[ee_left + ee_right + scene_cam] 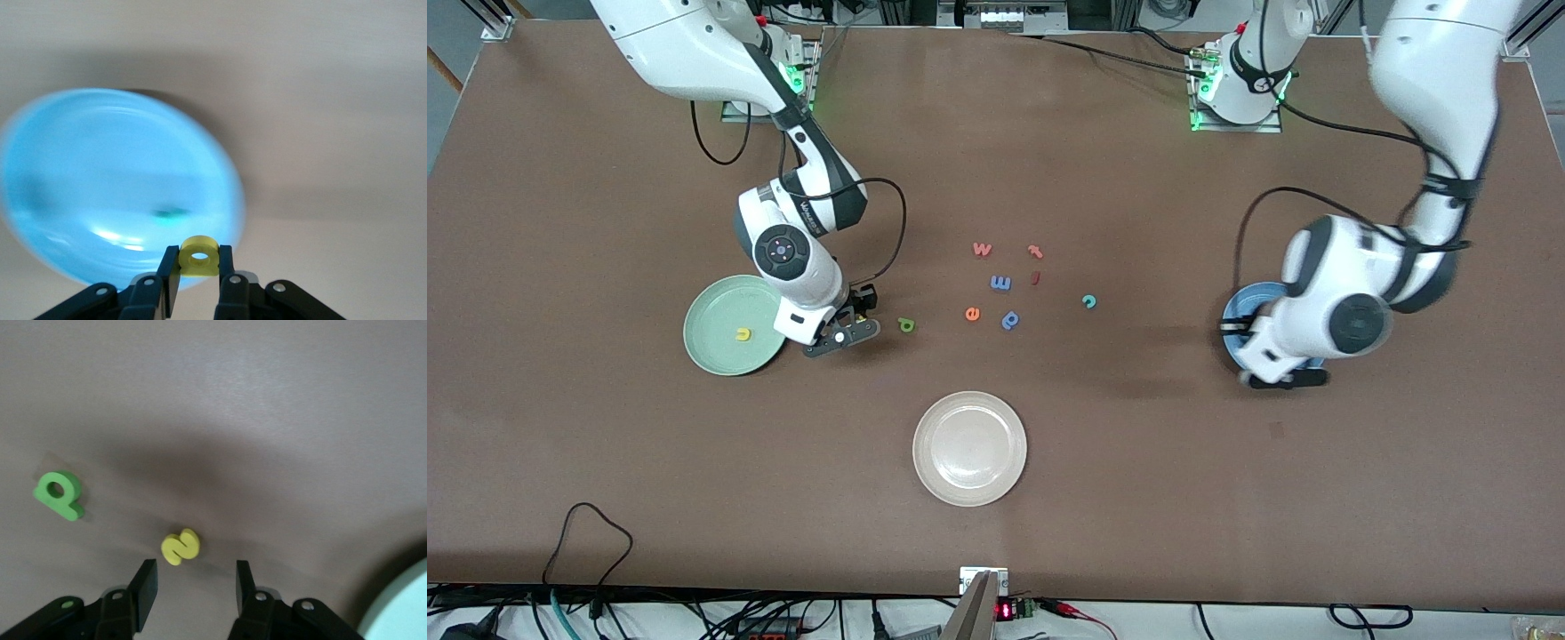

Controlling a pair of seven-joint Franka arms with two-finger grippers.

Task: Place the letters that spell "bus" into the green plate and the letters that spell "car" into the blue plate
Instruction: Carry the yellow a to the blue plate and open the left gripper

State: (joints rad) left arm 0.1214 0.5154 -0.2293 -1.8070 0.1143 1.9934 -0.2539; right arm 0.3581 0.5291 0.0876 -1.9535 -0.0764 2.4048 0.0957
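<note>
My left gripper [199, 263] hangs over the rim of the blue plate [100, 187], shut on the squarish yellow a [199, 253]. A blurred teal letter [170, 213] lies in that plate. In the front view the left gripper [1285, 380] covers part of the blue plate [1249, 298]. The teal c [1088, 301] lies on the table. My right gripper [193, 577] is open just above the table, with the yellow s [180, 547] lying ahead of its jaws and the green p [60, 495] beside it. The yellow u [743, 334] lies in the green plate [711, 307], next to the right gripper [845, 336].
Loose letters lie mid-table: an orange w [982, 249], a red t [1035, 252], a blue m [1000, 283], a red i [1035, 278], an orange e [972, 313] and a blue p [1010, 319]. A white plate [969, 480] sits nearer the front camera.
</note>
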